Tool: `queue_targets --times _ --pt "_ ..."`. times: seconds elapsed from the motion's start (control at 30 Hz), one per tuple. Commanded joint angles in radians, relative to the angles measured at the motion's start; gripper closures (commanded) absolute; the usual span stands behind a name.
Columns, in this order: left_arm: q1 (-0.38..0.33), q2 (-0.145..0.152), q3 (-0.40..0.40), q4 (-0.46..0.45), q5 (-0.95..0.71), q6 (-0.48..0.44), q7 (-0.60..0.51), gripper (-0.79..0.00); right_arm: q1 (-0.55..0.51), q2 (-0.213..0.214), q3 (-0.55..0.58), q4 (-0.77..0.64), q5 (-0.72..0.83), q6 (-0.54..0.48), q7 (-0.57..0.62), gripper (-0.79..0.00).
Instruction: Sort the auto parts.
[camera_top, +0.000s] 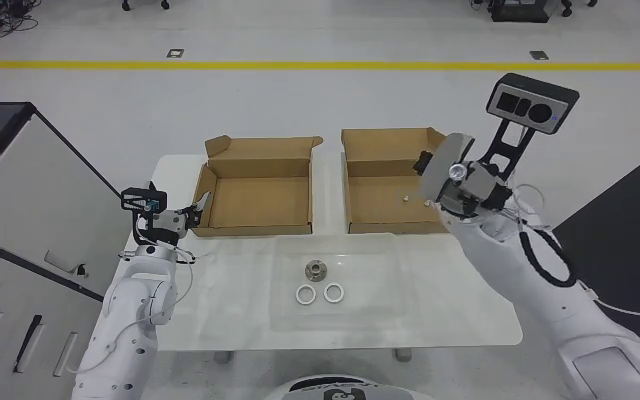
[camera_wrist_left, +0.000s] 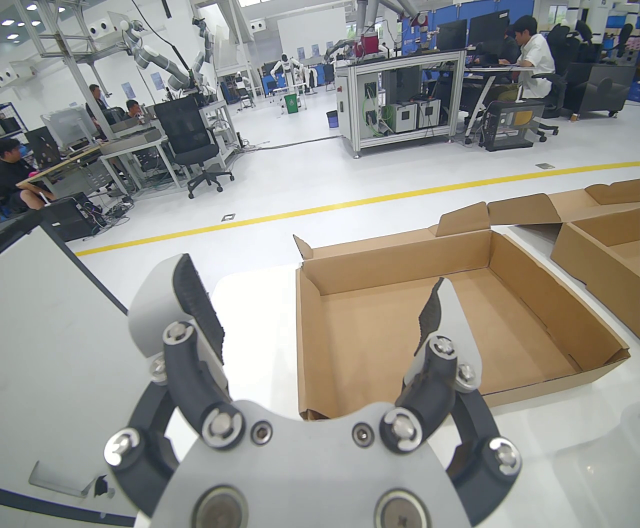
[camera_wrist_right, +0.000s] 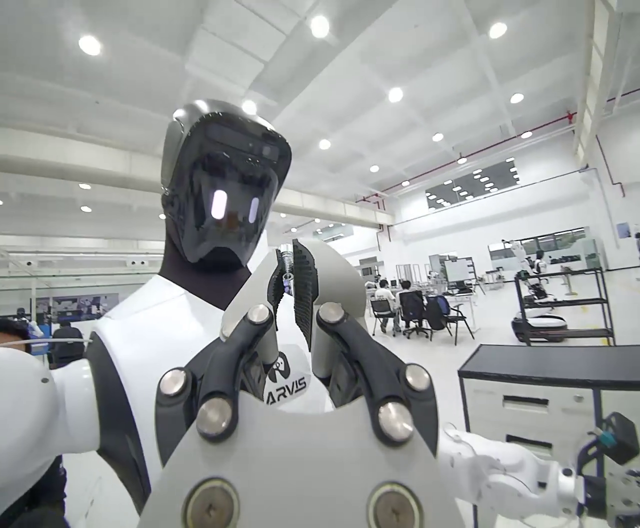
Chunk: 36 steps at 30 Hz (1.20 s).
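A metal hub (camera_top: 316, 269) and two white rings (camera_top: 303, 294) (camera_top: 333, 294) lie near the table's front on a clear tray (camera_top: 385, 300). Behind them stand two open cardboard boxes. The left box (camera_top: 255, 200) (camera_wrist_left: 450, 320) is bare inside. The right box (camera_top: 385, 195) holds two small pale parts (camera_top: 404, 197). My left gripper (camera_top: 190, 215) (camera_wrist_left: 312, 272) hangs open just outside the left box's left wall, nothing between its fingers. My right gripper (camera_top: 455, 172) (camera_wrist_right: 289, 260) is raised over the right box's right side, turned back toward the robot, shut on a small metal spring-like part (camera_wrist_right: 286, 272).
The white table (camera_top: 230, 300) ends close behind the boxes and just left of my left gripper. A grey cabinet (camera_top: 50, 190) stands off the table's left side. Bare tabletop lies in front of each box and beside the tray.
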<state>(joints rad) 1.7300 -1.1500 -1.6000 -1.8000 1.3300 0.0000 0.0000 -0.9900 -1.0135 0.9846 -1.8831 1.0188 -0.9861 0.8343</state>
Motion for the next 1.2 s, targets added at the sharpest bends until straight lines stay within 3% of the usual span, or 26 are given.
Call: queue_targets --times 0.0,0.87,1.17 --pt "0.000 0.000 0.000 0.000 0.000 0.000 0.000 -0.785 -0.001 -0.002 0.006 -0.002 0.037 0.017 0.017 0.000" --pt "0.000 0.000 0.000 0.000 0.000 0.000 0.000 -0.785 -0.003 -0.006 0.017 -0.004 0.076 0.042 0.042 0.000" --pt "0.000 0.000 0.000 0.000 0.000 0.000 0.000 -0.785 -0.073 0.015 0.196 0.080 -0.161 0.150 0.020 0.000"
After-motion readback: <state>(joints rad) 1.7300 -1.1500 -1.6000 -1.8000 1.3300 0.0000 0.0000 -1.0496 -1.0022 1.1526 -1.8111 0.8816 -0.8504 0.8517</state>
